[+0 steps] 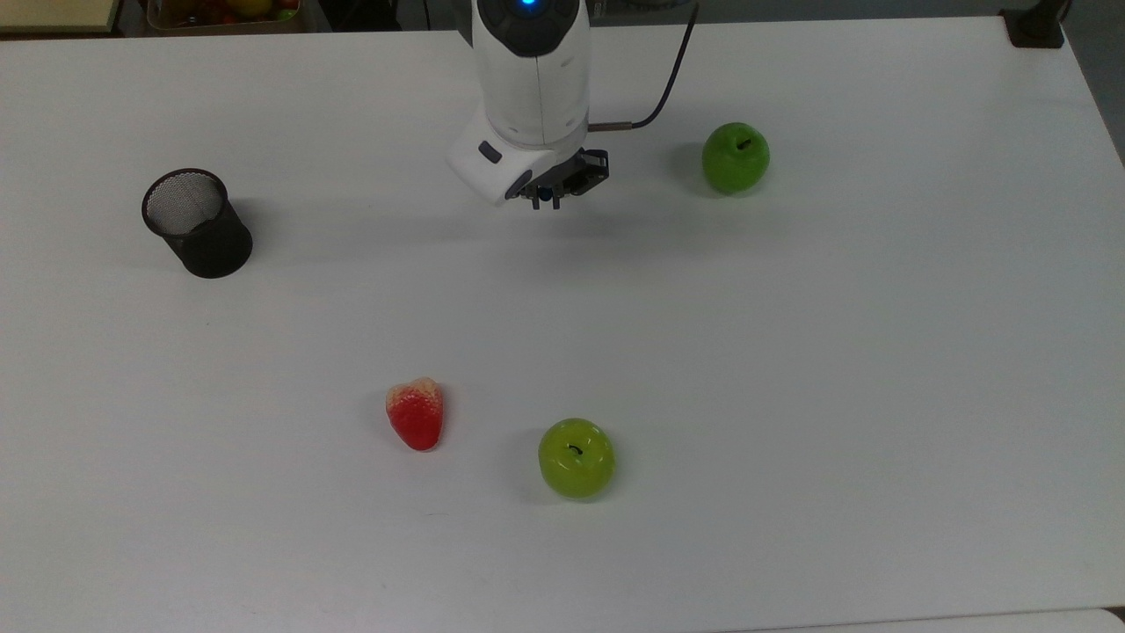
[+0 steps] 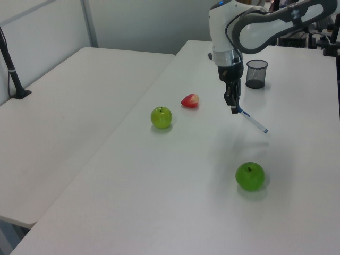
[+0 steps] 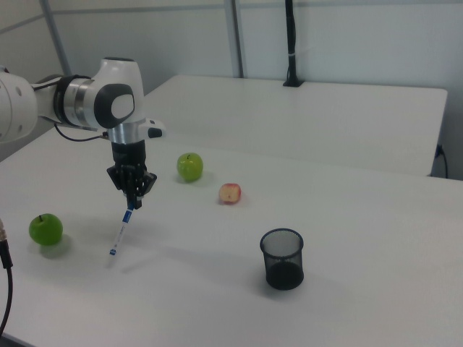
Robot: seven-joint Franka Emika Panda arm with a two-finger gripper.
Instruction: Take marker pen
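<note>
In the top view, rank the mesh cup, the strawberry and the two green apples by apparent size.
1. Mesh cup
2. Both green apples, which look alike, so left unranked
3. Strawberry

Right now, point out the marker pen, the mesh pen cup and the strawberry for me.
marker pen (image 3: pixel 121 235), right view, mid barrel below the fingers.
mesh pen cup (image 1: pixel 209 239), top view, outer wall.
strawberry (image 1: pixel 417 418), top view, red body.

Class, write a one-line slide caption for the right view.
The gripper holds the marker pen slanting above the white table, among two green apples, a strawberry and a mesh cup.
</note>
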